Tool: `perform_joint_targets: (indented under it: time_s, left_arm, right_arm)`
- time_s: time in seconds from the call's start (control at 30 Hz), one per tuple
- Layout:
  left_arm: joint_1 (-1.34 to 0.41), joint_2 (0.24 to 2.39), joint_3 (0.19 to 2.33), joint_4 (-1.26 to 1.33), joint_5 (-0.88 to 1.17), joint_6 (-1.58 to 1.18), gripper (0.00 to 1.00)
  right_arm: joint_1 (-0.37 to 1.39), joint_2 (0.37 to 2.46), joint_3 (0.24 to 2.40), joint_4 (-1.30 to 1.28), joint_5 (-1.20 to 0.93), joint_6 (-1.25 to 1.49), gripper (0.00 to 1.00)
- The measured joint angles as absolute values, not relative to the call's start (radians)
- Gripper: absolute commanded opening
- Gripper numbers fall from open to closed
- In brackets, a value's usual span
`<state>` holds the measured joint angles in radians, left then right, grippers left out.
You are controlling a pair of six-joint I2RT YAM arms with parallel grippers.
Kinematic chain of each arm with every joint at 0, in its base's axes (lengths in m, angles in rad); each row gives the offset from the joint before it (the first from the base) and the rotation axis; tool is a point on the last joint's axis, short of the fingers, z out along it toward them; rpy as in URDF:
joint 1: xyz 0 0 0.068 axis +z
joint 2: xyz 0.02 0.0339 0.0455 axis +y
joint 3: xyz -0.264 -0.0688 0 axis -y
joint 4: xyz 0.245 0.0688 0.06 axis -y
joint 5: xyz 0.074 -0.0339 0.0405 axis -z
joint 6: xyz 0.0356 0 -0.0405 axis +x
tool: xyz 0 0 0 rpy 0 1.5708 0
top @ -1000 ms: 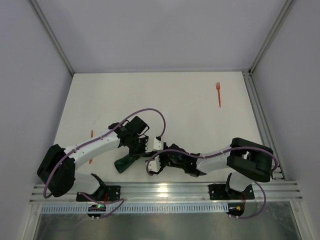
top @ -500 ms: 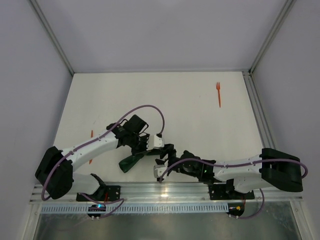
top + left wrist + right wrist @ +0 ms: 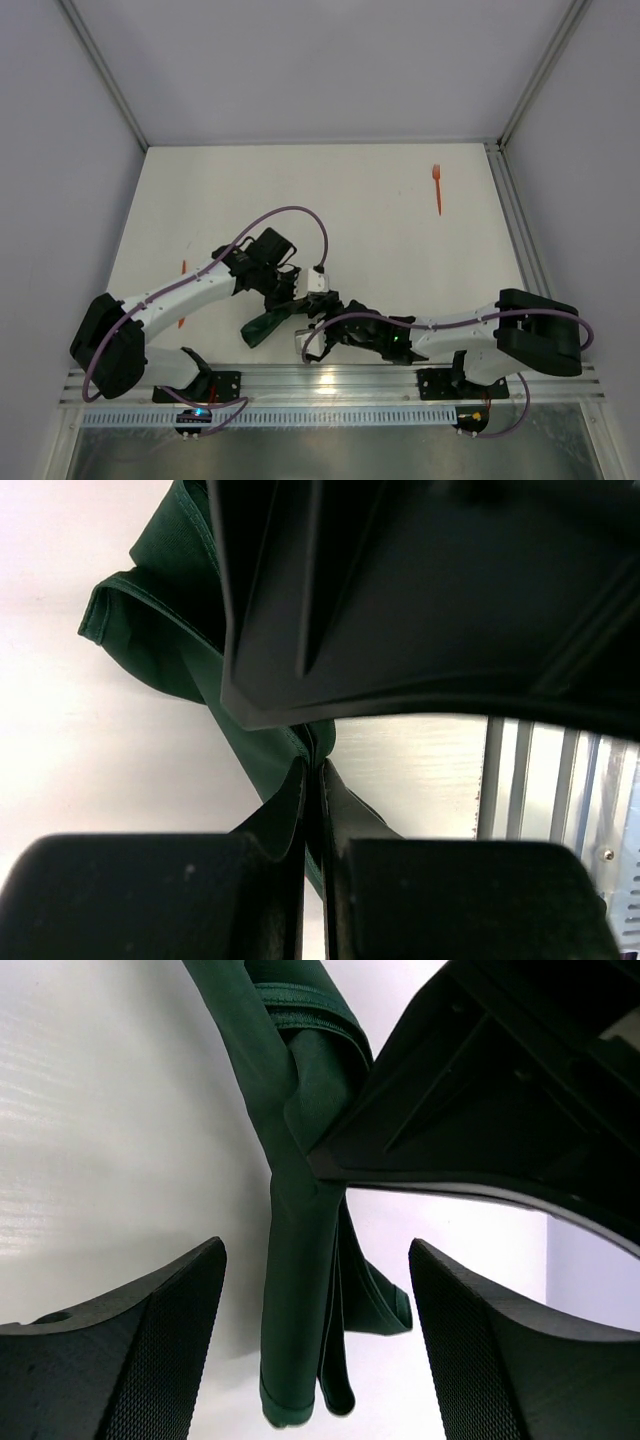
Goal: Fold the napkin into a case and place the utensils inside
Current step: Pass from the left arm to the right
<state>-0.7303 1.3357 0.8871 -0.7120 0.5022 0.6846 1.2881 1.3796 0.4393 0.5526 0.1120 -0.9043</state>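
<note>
Drawn slightly inward since before, the right claw [image 3: 315, 1260] gapes open around the bunched green napkin [image 3: 262, 326], which the left claw [image 3: 312, 775] pinches tight near the table [image 3: 380, 230] front edge.

Overhead; both wrists close on napkin [image 3: 150, 630]

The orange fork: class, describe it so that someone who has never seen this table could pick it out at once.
Start at the white table and go to its far right corner. There the orange fork lies alone, tines toward the back wall. The other orange utensil lies near the left edge, beside the left arm.
</note>
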Motion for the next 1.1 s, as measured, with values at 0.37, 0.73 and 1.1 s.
perform_joint_targets:
  time_s: [0.37,0.73,1.1]
  left_arm:
    - [-0.726,1.336,0.888,-0.716,0.540,0.686,0.00]
    - [-0.725,1.336,0.888,-0.732,0.554,0.694,0.00]
    - [-0.705,1.322,0.900,-0.770,0.560,0.693,0.41]
  right_arm:
    - [1.253,1.542,0.545,0.486,0.090,-0.866,0.56]
    - [1.227,1.552,0.605,0.402,0.084,-0.798,0.10]
    - [1.211,1.530,0.681,0.201,0.023,-0.689,0.04]
